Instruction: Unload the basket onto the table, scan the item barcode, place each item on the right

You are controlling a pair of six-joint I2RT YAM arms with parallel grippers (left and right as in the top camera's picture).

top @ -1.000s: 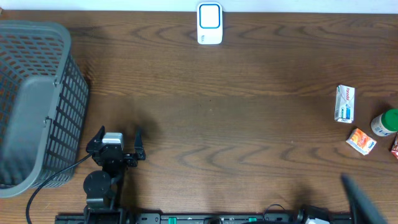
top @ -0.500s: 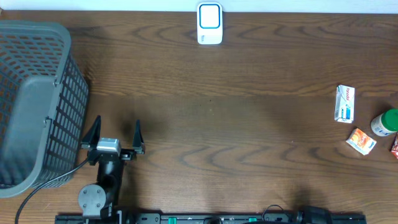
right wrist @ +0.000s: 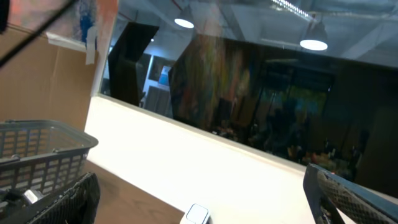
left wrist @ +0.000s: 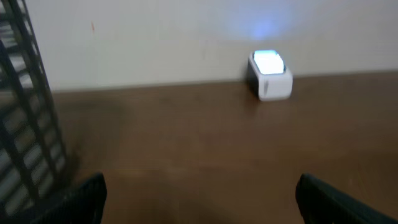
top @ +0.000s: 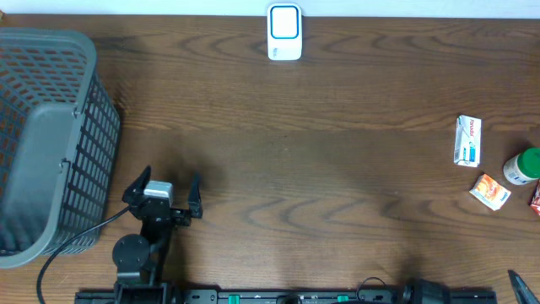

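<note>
The white barcode scanner (top: 284,32) with its blue-lit face stands at the table's far edge; it also shows as the scanner (left wrist: 270,76) in the left wrist view and the scanner (right wrist: 197,214) in the right wrist view. Small items lie at the right edge: a white box (top: 468,141), an orange packet (top: 490,192) and a green-capped bottle (top: 523,165). My left gripper (top: 169,187) hovers near the front left, open and empty, far from them. In its own view the left gripper (left wrist: 200,182) has its jaws wide apart. The right gripper (right wrist: 200,175) is open, tilted up toward the wall.
A grey mesh basket (top: 42,135) fills the left side of the table, close to the left arm, and the basket (right wrist: 37,149) shows in the right wrist view too. A red item (top: 536,198) peeks in at the right edge. Brown wooden table (top: 337,169) spans the middle.
The left gripper has swung slightly, first left, then back right, staying open. The right arm's dark finger at the bottom right dropped out of the overhead view; only a tip shows now.
</note>
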